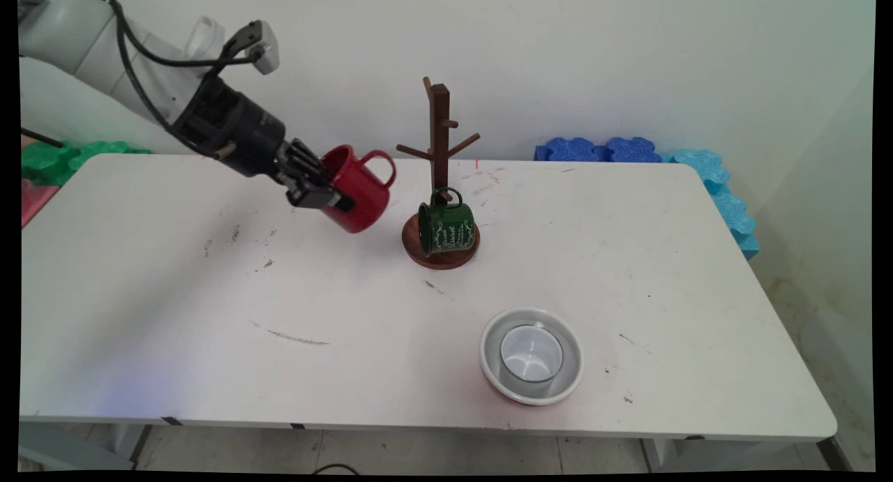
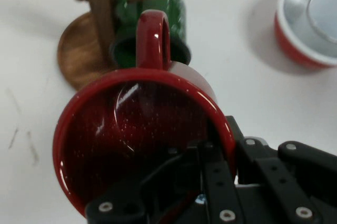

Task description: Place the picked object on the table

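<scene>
Red mug point(image 1: 357, 187) gripped by its rim in the hand point(image 1: 322, 186); wooden rack point(image 1: 440, 182) beside.

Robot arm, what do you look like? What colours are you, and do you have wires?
The arm is made of smooth white rounded links. Black cables loop along its outside. A small grey-white box sits up near the wrist. The wrist section is black, and the gripper on its end is black too, with two fingers built from jointed metal bars with silver screws. No lettering shows.
</scene>
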Available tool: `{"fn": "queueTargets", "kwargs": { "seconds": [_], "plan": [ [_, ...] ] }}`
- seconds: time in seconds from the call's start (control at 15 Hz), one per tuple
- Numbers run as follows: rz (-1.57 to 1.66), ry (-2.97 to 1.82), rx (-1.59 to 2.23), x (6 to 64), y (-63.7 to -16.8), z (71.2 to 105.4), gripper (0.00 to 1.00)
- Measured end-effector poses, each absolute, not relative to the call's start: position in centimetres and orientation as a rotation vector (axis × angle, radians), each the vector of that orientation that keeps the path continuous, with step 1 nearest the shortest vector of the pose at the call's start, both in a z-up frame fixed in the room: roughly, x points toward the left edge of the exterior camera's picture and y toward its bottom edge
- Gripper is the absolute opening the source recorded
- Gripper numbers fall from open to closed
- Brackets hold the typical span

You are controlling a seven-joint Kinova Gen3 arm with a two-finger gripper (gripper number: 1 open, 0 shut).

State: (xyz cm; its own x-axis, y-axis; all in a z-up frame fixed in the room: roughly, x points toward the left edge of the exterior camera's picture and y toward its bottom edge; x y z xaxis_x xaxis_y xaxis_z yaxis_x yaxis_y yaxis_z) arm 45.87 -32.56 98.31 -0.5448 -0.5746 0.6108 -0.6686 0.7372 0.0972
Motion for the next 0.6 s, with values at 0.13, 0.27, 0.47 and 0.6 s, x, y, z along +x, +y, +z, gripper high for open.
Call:
{"fn": "queueTargets", "kwargs": {
  "seconds": [0.13,0.27,0.47,0.6],
  "plan": [
    [0.214,-2.351,0.919,46.7,-32.7,98.0,0.0],
    [0.24,-2.398,0.897,47.4,-33.1,97.7,0.0],
    [0.278,-2.463,0.864,48.3,-33.8,97.1,0.0],
    [0.3,-2.5,0.842,48.7,-34.3,96.6,0.0]
  ]
}}
